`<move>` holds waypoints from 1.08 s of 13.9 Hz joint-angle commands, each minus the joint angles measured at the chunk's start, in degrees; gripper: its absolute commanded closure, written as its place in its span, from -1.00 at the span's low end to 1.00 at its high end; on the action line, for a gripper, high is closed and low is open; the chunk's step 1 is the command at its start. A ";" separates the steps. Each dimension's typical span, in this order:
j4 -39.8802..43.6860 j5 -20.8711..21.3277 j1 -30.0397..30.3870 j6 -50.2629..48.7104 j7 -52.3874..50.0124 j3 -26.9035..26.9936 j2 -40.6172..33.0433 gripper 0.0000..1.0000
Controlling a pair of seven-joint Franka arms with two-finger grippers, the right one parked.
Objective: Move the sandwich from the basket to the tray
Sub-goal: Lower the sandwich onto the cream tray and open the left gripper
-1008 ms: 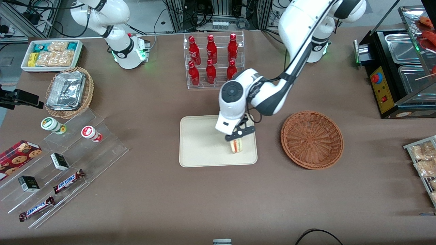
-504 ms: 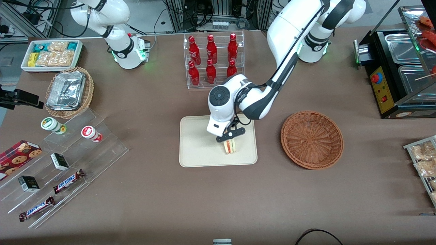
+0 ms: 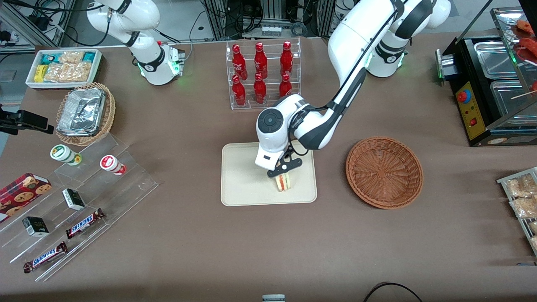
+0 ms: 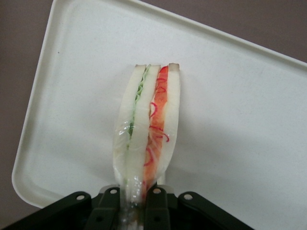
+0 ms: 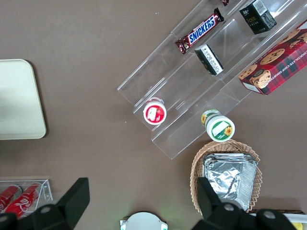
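The tool (image 3: 285, 170) is clenched on one tip of the sandwich (image 3: 283, 183), which stands edge-up on the tray (image 3: 243, 184), toward its five o'clock corner. The basket (image 3: 384, 172) sits empty. Soft, light bread likely squashes easily; a gentle pinch across all three slices suits.

One triangular pale-bread sandwich (image 3: 284, 183) with red and green filling stands on one flat cream rectangular tray (image 3: 243, 184). One black two-finger hand (image 3: 284, 168) grips the sandwich, above the tray. One round reddish-brown wicker basket (image 3: 384, 172) sits beside the tray. Six red bottles (image 3: 260, 71) fill one clear acrylic rack. One tan wicker basket (image 3: 109, 115) holds foil containers near the tabletop's edge. Two Snickers bars (image 3: 84, 222) lie on clear steps, with two round lidded cups (image 3: 112, 164) and two small dark cartons (image 3: 74, 199). One red cookie box (image 3: 21, 192) lies there too.
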 commanded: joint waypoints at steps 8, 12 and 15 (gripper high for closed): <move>4.46 0.46 -0.70 -0.77 -1.62 0.56 0.06 -1.00; 4.99 1.08 -0.53 -6.73 1.01 0.65 -5.03 -1.00; 5.61 0.38 -0.18 -11.83 8.82 0.74 -9.08 -1.00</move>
